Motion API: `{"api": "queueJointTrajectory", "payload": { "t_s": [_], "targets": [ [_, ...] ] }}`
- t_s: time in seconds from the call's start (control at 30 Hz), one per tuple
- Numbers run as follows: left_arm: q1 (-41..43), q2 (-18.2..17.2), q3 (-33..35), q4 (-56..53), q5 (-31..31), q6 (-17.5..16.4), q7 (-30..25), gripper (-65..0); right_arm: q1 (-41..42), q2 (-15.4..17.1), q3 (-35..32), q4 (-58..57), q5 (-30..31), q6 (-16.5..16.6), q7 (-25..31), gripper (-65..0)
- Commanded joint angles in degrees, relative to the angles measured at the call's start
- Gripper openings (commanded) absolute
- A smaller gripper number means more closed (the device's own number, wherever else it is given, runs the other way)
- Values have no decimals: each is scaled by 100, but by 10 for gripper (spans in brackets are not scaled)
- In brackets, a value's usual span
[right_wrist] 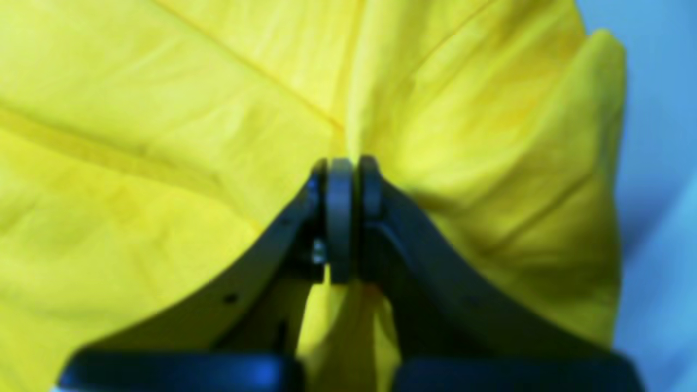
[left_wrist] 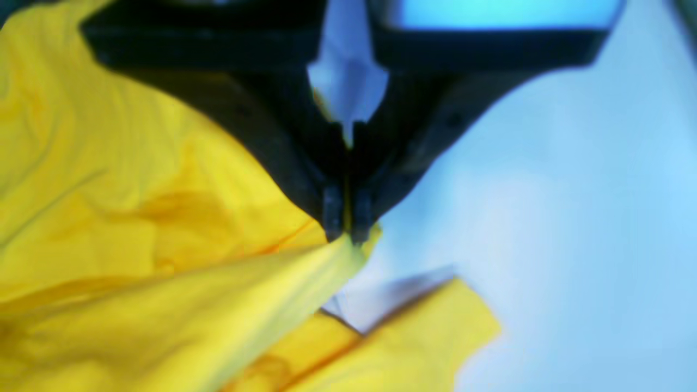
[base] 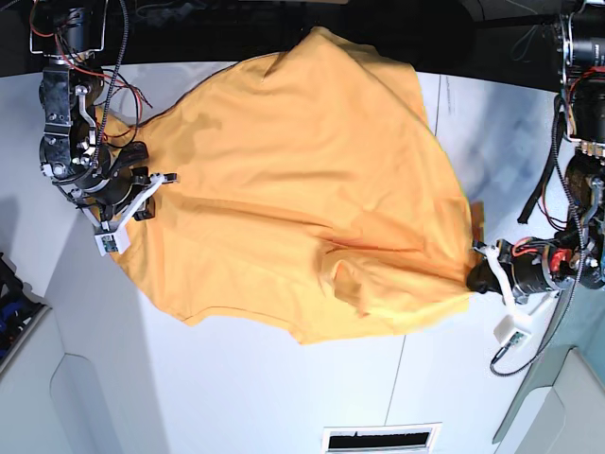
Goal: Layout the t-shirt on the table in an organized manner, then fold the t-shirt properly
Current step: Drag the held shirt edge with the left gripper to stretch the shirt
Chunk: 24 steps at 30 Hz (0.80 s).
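The orange-yellow t-shirt (base: 302, 189) hangs stretched between both arms over the white table (base: 284, 397), its far part reaching past the table's back edge. My left gripper (base: 477, 267), on the base view's right, is shut on a pinched corner of the t-shirt (left_wrist: 109, 218); in the left wrist view the closed fingertips of that gripper (left_wrist: 346, 234) clamp a thin fold. My right gripper (base: 154, 185), on the base view's left, is shut on the opposite edge. The right wrist view shows this gripper (right_wrist: 343, 163) with cloth bunched between the jaws and the t-shirt (right_wrist: 163, 109) filling the frame. No lettering shows.
A slotted vent (base: 383, 438) sits at the table's near edge. Thin dark seams cross the table (left_wrist: 572, 218). Loose cables (base: 544, 189) hang by the left arm. Darkness lies beyond the back edge, and grey panels (base: 28, 378) stand at the lower left.
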Motion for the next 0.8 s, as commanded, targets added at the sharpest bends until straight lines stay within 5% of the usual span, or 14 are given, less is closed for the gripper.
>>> {"api": "queueJointTrajectory", "payload": {
  "t_s": [0.0,0.27,0.53,0.67,0.77],
  "targets": [
    [-151,-221,-39,299,-46,-7,-9,-650,94,79,26,79,22,0,131,-650],
    [-151,-927,-39,1088,48,-7,435,-650,90,76,26,79,-144,-155,105,-650],
    [81,-1161,-39,1069,1344,17,208,-650,92,79,26,81,-151,-155,79,-650],
    [96,-1263,-39,870,2483,726,-229,-650,90,83,26,79,-153,-153,63,-650],
    [98,-1270,-39,774,2761,957,-595,-650,90,79,26,81,-146,-153,-4,-650]
  ]
}}
